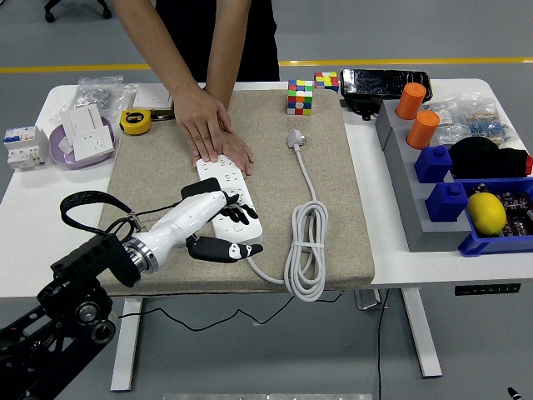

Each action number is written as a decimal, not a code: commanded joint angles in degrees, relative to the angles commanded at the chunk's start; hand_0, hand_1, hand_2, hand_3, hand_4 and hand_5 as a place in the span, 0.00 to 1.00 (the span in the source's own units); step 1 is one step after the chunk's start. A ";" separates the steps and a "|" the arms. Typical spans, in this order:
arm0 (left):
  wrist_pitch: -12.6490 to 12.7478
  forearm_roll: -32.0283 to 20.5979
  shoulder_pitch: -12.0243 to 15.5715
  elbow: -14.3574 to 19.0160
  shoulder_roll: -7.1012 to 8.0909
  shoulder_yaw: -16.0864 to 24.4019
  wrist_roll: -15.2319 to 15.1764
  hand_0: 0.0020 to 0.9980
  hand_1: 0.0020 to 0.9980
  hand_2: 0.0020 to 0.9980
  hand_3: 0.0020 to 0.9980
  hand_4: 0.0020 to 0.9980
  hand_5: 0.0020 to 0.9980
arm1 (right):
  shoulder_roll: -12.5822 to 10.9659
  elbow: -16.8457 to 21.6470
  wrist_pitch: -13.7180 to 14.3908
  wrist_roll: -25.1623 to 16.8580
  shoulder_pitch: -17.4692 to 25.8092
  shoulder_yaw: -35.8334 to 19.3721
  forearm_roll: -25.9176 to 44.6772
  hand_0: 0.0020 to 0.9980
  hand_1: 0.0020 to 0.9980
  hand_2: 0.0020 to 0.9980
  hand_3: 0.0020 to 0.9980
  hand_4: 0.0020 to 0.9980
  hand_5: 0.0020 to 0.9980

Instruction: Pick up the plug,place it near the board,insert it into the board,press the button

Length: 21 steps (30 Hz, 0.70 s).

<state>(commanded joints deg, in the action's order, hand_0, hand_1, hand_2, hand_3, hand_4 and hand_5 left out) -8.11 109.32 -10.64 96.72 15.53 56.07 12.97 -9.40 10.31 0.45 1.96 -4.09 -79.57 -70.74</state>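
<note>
Beige felt mat (pixel 333 167) is hosting the action: the left hand (pixel 218 223), fingers spread and holding nothing, is hovering over the white power strip's (pixel 231 187) near end, where the black plug (pixel 196 188) is sitting just behind its knuckles. A person's hands (pixel 212 133) are pinning the far end.

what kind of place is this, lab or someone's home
Most likely a robotics lab or test workshop, not a home. A white adjustable table stands on a grey floor with a yellow line, blue parts bins hold sorted items, and a person's hands steady a white power strip for the robot's left hand.
</note>
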 joint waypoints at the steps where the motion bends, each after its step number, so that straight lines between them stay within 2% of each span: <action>1: -0.22 0.24 -0.05 -0.08 0.03 -0.05 0.20 0.51 0.58 0.58 0.85 0.88 0.45 | 0.00 0.00 0.01 -0.02 0.02 0.00 0.02 0.85 0.78 0.77 0.81 1.00 1.00; 4: -0.54 1.04 -0.40 -0.50 0.09 -0.28 0.74 0.51 0.58 0.58 0.85 0.88 0.45 | -0.04 0.00 0.00 0.02 0.06 0.02 -0.03 0.85 0.78 0.77 0.81 1.00 1.00; 5: -0.51 1.16 -0.47 -0.58 0.10 -0.34 0.78 0.31 0.18 0.29 0.87 0.80 0.39 | -0.05 0.00 0.00 0.02 0.05 0.05 -0.01 0.85 0.78 0.77 0.81 1.00 1.00; 8: 0.43 2.16 -0.58 -0.67 0.10 -0.65 0.83 0.31 0.18 0.29 0.87 0.80 0.39 | -0.06 0.00 0.00 0.01 0.03 0.09 0.07 0.85 0.78 0.77 0.81 1.00 1.00; 10: 0.05 3.08 -0.74 -0.85 -0.01 -0.51 1.17 0.31 0.18 0.29 0.87 0.80 0.39 | -0.06 0.00 0.02 0.05 0.03 0.06 0.03 0.85 0.78 0.77 0.81 1.00 1.00; 11: -0.40 3.38 -0.86 -1.00 -0.03 -0.48 1.36 0.20 0.04 0.16 0.78 0.62 0.22 | -0.06 0.00 0.02 0.05 0.03 0.05 0.02 0.85 0.78 0.77 0.81 1.00 1.00; 16: -3.46 5.68 -1.69 -2.31 0.23 -0.77 2.36 0.20 0.04 0.16 0.78 0.62 0.22 | -0.09 0.00 0.00 -0.04 -0.04 0.24 0.17 0.85 0.78 0.77 0.81 1.00 1.00; 17: -4.18 6.06 -1.85 -2.71 0.27 -0.85 2.64 0.16 0.01 0.14 0.67 0.46 0.07 | -0.09 0.00 0.00 -0.07 -0.06 0.29 0.24 0.85 0.78 0.77 0.81 1.00 1.00; 21: -6.03 7.94 -2.50 -4.16 0.37 -1.30 3.43 0.16 0.01 0.14 0.67 0.46 0.07 | -0.07 0.00 0.02 -0.02 -0.05 0.19 0.23 0.85 0.78 0.77 0.81 1.00 1.00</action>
<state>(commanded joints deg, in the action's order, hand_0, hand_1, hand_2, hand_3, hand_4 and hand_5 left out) -14.13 117.26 -13.13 92.56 15.90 54.76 16.40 -9.47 10.31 0.47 1.94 -4.15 -79.38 -70.50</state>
